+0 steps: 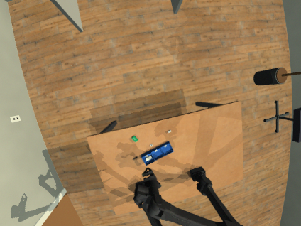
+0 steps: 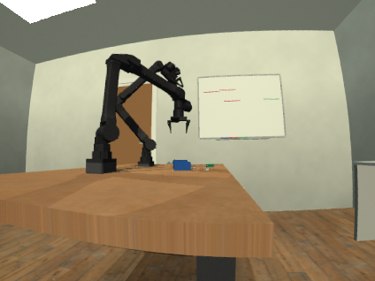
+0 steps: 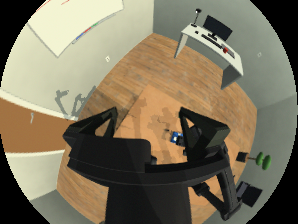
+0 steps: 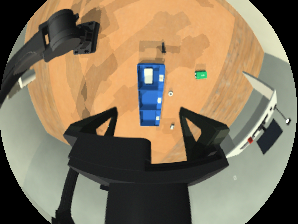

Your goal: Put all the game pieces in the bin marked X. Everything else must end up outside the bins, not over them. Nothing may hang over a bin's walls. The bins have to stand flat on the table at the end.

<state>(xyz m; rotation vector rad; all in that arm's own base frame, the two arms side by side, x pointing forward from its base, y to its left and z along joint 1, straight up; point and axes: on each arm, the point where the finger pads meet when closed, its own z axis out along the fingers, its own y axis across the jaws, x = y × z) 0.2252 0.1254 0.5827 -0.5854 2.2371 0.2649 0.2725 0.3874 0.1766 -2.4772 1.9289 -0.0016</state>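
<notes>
Both jaw sets were released, nothing grasped: left gripper (image 1: 147,170) (image 2: 180,83) (image 3: 149,109) (image 4: 94,38) and right gripper (image 1: 197,172) (image 2: 179,132) (image 3: 201,189) (image 4: 148,110). The blue bin row (image 1: 163,151) (image 2: 181,165) (image 3: 172,140) (image 4: 148,102) sat on the table, three compartments. A pale block (image 1: 148,158) (image 4: 148,75) lay inside an end one.

Outside it: green item (image 1: 135,138) (image 2: 210,165) (image 4: 201,75), small round piece (image 1: 151,145) (image 2: 194,168) (image 4: 170,93) just beside the long side, small pale piece (image 1: 169,131) (image 2: 207,170) (image 4: 172,126) farther along, dark piece (image 1: 135,158) (image 3: 167,130) (image 4: 163,47) off one end. Couldn't tell which were game pieces.

Step in hand, my read: pick a target and the X bin before descending. Good practice was a straight drop, fingers astride the small piece, clear of the bin wall (a nudge there could tip or drag the whole row), then lift above the rim and release low over the compartment's middle. The pale block needed identifying first; if not a game piece and in the wrong place, out it went.

Right wrist view showed the dividers and white labels, marks too small to read. Exterior hid the compartments but showed the right gripper pointing down, high over the table; top view couldn't give that height.
</notes>
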